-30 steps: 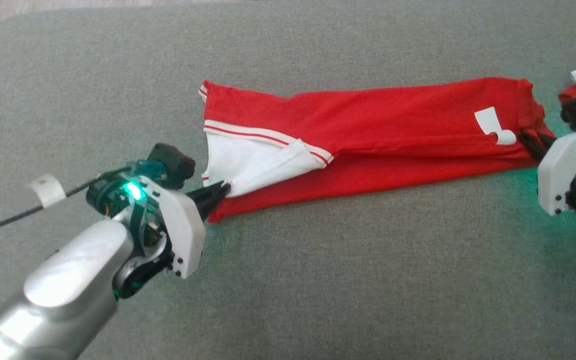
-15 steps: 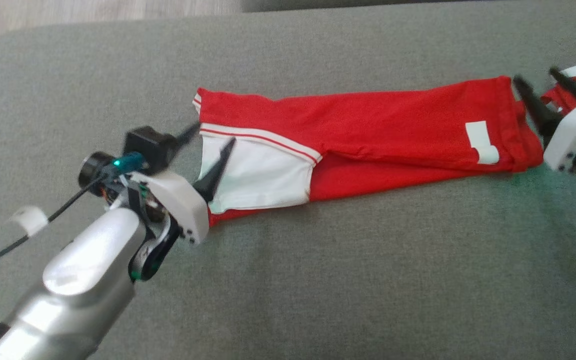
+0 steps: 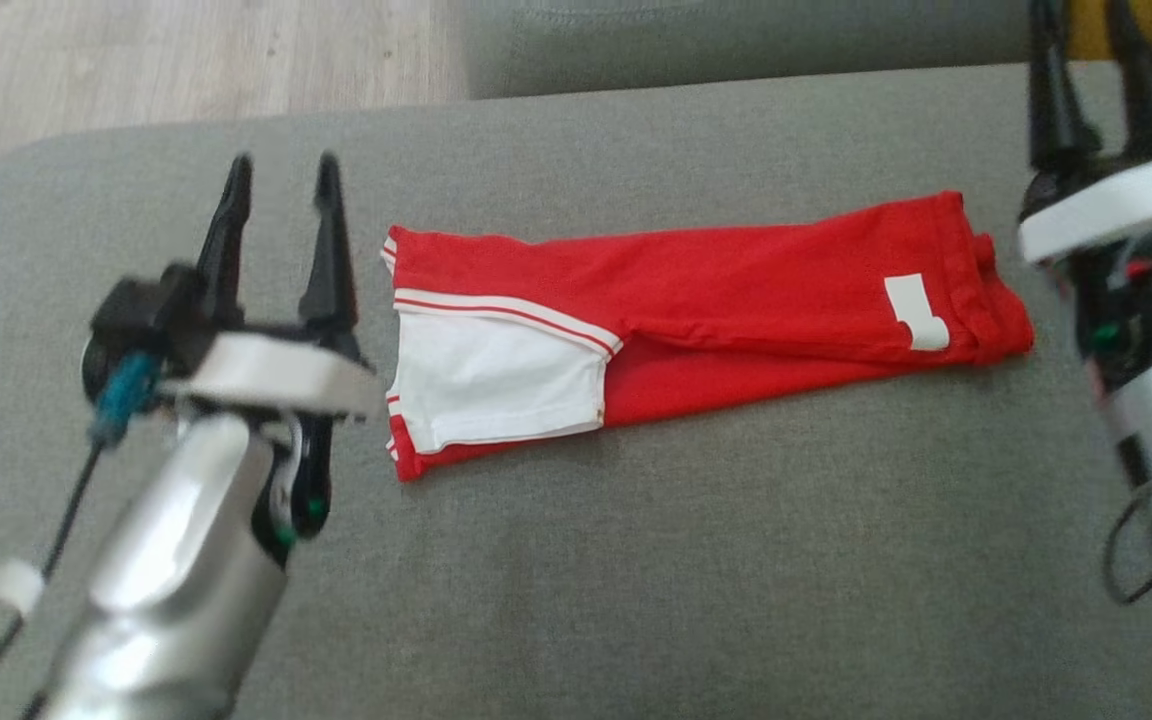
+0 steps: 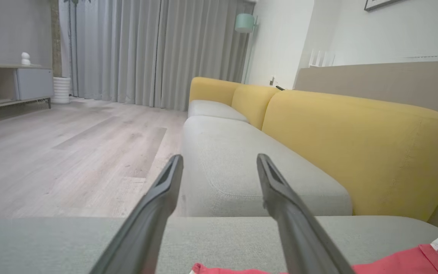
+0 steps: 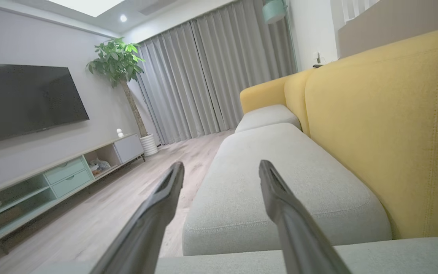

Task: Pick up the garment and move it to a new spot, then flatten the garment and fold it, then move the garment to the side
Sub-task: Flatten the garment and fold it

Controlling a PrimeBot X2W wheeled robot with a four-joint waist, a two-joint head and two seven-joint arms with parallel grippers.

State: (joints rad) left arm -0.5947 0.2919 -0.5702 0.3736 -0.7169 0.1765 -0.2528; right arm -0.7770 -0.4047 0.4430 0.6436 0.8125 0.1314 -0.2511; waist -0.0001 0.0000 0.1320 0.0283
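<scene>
grey sofa seat (image 3: 636, 560) holds folded garment (image 3: 736, 290); yellow backrest (image 4: 356, 144) behind, wood floor (image 3: 186, 70) beside.

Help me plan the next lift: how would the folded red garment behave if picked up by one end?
Probably floppy: the red garment lies limp and flat with soft creases, so a one-end lift would likely let it droop and unfold. It looks thin, so probably light. Pushed, it may bunch rather than slide on the textured grey sofa cushion.

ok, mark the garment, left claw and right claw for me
garment (image 3: 736, 290), head view, on the red middle stretch.
left claw (image 3: 283, 168), head view, midway between its fingertips.
right claw (image 5: 221, 164), right wrist view, midway between its fingertips.
</scene>
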